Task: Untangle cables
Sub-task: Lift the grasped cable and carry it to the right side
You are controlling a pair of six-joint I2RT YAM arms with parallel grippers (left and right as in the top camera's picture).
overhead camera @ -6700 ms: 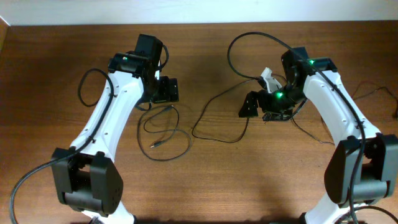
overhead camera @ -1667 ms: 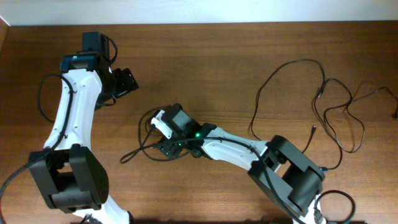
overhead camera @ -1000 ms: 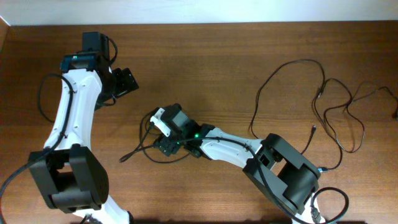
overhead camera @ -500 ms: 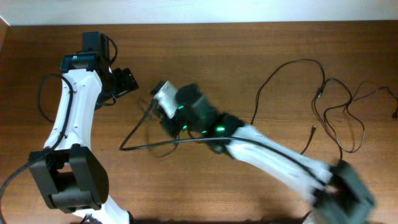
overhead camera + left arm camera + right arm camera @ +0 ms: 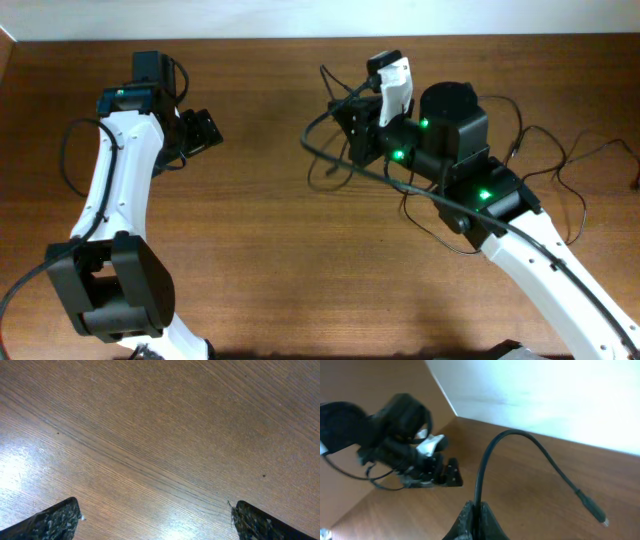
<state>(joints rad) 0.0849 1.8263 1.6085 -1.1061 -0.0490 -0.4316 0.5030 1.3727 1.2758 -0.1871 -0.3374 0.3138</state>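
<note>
- The left gripper (image 5: 203,131) is noted at ten o'clock of the table (image 5: 300,290) in the overhead view. Its fingers are spread wide and nothing is held or touched. In the left wrist view only bare wood is seen between the fingertips.
- The right gripper (image 5: 476,521) is found high near twelve o'clock in the overhead view. Its fingers are pressed together, and one thin black cable (image 5: 520,439) is pinched between them.
- In the right wrist view the cable is seen to arch up from the pinch toward twelve o'clock. It then falls away toward four o'clock and ends in a small plug (image 5: 592,506), which hangs free of the wood.
- The other cables (image 5: 545,175) are sprawled loosely between two and three o'clock of the table, well apart from the left gripper. Whether the pinched cable is crossed with them cannot be told, because its run is hidden by the right arm.
- Step, as judged: one cable is being carried from the left toward the rest on the right.
- Next move, as judged: the pinched cable is to be let go at once toward the other cables on the right.
</note>
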